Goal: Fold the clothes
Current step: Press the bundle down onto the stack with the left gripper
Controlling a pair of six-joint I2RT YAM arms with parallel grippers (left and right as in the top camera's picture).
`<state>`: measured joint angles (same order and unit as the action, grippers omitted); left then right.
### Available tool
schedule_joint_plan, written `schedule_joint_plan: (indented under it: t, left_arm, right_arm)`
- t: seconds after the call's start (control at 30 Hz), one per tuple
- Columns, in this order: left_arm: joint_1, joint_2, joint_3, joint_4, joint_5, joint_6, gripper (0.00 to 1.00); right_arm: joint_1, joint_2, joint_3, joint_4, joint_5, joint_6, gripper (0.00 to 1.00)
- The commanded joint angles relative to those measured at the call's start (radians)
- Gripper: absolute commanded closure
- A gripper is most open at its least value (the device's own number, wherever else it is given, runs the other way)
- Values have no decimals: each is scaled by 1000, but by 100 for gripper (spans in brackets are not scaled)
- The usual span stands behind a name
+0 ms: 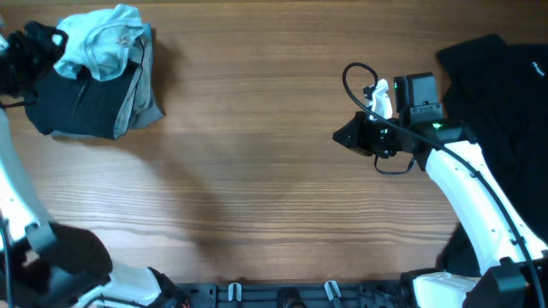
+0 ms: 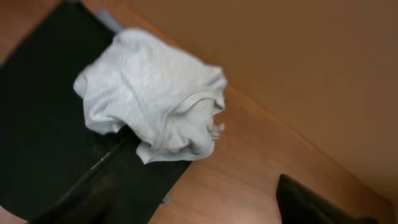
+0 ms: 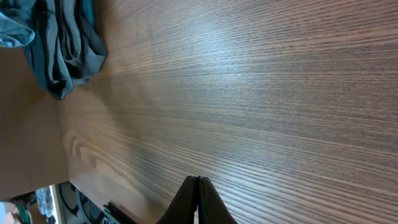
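Right fingers (image 3: 210, 208) pinched together above table (image 3: 261, 93), clothes (image 3: 68, 43) well apart.

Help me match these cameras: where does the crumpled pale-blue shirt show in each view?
Overhead: pale-blue shirt top left, atop the folded dark stack.
Left wrist: centre-left, on that stack.
Right wrist: only a pale sliver at the top-left edge, probably it.
Shared landmark: the folded dark stack.
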<state>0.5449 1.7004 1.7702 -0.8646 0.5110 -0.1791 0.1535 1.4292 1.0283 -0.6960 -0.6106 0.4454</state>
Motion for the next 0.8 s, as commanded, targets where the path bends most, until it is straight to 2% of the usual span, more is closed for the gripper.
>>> schedule_joint_plan:
  t: [0.0,0.03,0.1,0.13,0.23,0.37,0.53,0.57,0.63,0.67,0.7,0.77]
  left_arm:
    - [-26,47,-5,11,-82,94,51]
    - [-35,68,-10,11,-103,94,49]
    - [-50,111,-19,10,-108,93,13]
    - [-60,140,-20,3,-100,94,6]
    - [-92,222,-20,-7,-94,94,4]
    - [-124,312,-20,51,-98,94,8]
    - [-149,361,-20,114,-98,100,22]
    - [-151,361,-20,119,-97,105,33]
    - [-154,360,-20,118,-97,112,71]
    - [-154,359,-20,102,-92,111,85]
    - [-153,356,-20,86,-81,112,92]
    - [-147,344,-19,50,-54,112,96]
  right_arm:
    - [0,-10,18,0,-20,3,96]
    - [0,-10,18,-1,-20,3,96]
    - [0,-10,18,-1,-20,2,96]
    - [0,-10,18,-2,-20,3,96]
    - [0,-10,18,-2,-20,3,96]
    - [0,-10,18,-3,-20,2,96]
    - [0,-10,17,-8,-20,0,96]
    - [0,-10,17,-8,-20,0,96]
    - [0,-10,17,-8,-20,0,96]
    - [0,-10,17,-8,-20,0,96]
    - [0,-10,17,-8,-20,0,96]
    - [0,-10,17,-8,-19,-1,96]
